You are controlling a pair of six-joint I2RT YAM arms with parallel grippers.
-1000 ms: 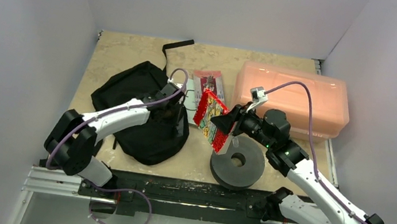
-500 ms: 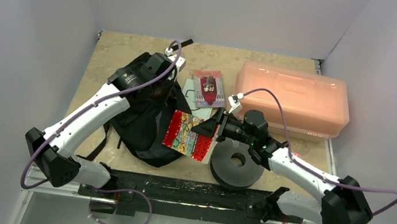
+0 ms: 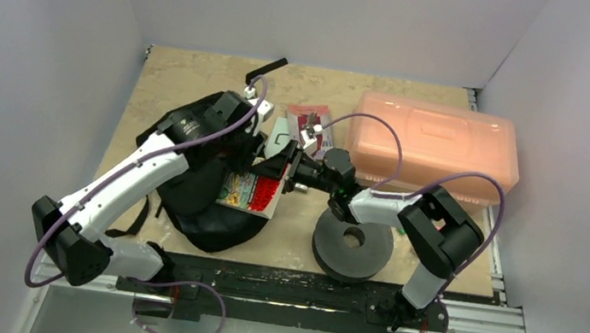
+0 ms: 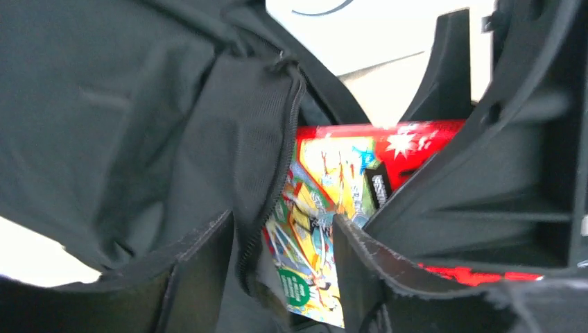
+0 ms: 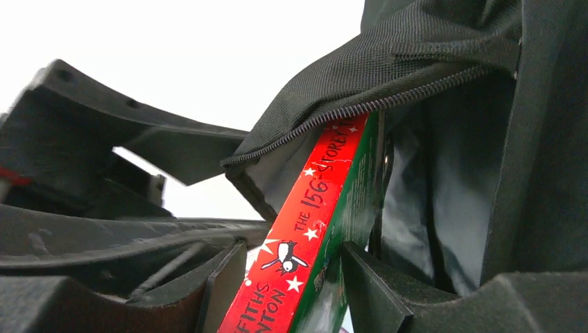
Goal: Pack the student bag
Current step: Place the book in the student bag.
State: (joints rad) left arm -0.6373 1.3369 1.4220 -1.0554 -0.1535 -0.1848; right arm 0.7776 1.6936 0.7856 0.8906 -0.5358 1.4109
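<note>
The student bag [image 3: 211, 220] lies left of centre on the table [image 3: 175, 73]. We see the left gripper [image 4: 281, 222] with fingers parted and the bag's zipper edge [image 4: 267, 173] loose between them. Rightward, the right gripper [image 5: 292, 246] clamps a red-spined book [image 3: 252, 193], which is tilted partway into the bag's mouth.

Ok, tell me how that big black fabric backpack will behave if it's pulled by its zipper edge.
The big black fabric backpack will probably deform rather than shift as one piece: its cloth hangs in loose folds. Its zippered edge likely sags shut when let go, since it droops onto the red-spined book.
</note>
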